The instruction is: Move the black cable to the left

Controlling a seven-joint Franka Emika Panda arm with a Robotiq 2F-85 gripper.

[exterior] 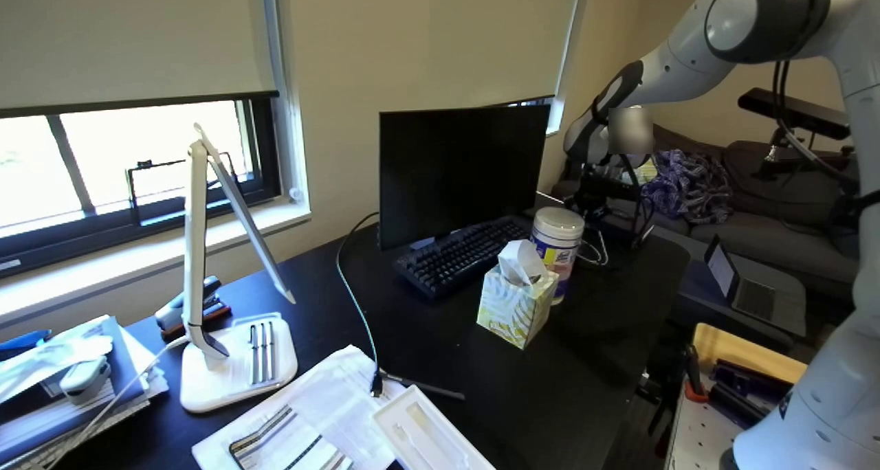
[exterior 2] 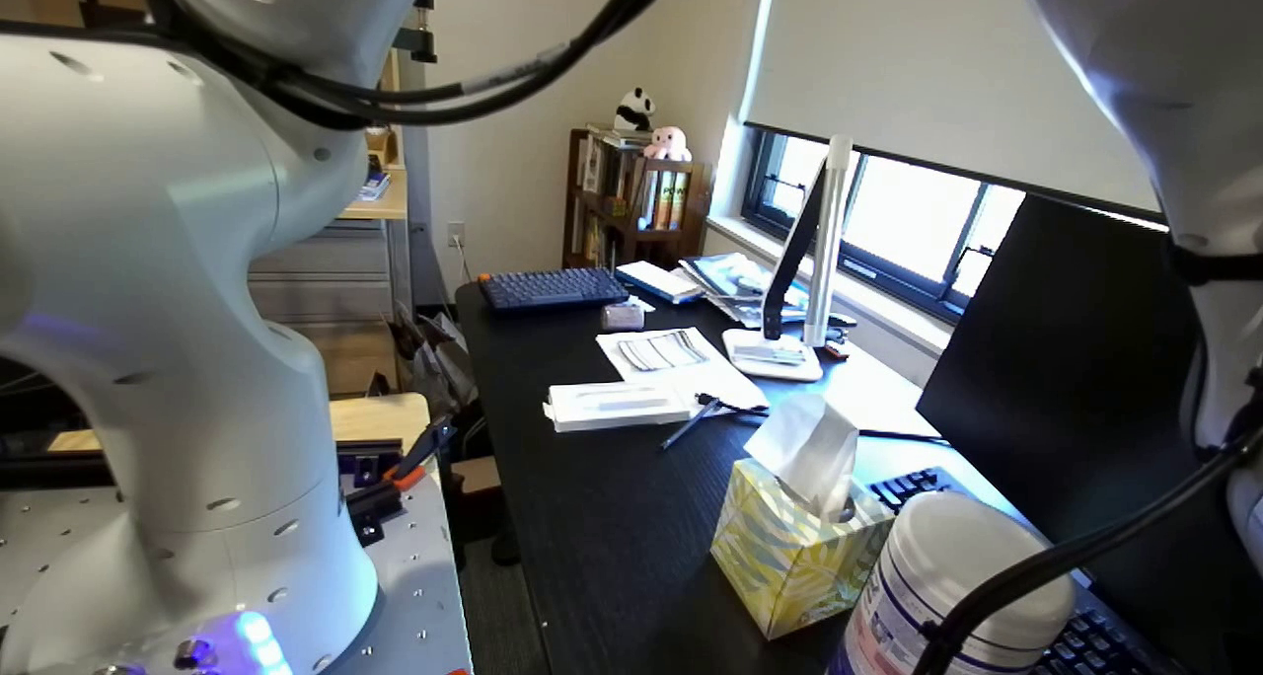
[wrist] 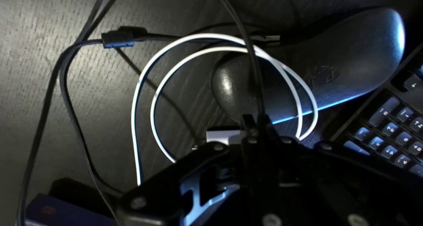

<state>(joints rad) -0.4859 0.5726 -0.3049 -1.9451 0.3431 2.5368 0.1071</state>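
The black cable [wrist: 244, 31] runs down from the top edge of the wrist view to my gripper [wrist: 258, 120]. My gripper's fingers are closed together around it, and the cable passes up between the fingertips. More black cord [wrist: 44, 113] hangs in loose bends at the left of the wrist view, with a small black connector [wrist: 118, 39]. In an exterior view my gripper [exterior: 592, 198] is behind the wipes tub, over the far end of the desk. Dark loops show beside it there, too small to tell apart. The fingertips are out of view in the remaining exterior view.
A black wrist rest [wrist: 314, 64], a looped white cable [wrist: 134, 110] and a keyboard [wrist: 393, 133] lie below the gripper. A wipes tub [exterior: 558, 226], a tissue box [exterior: 512, 308] and a monitor [exterior: 460, 174] stand nearby. A white lamp [exterior: 194, 243] stands farther along the desk.
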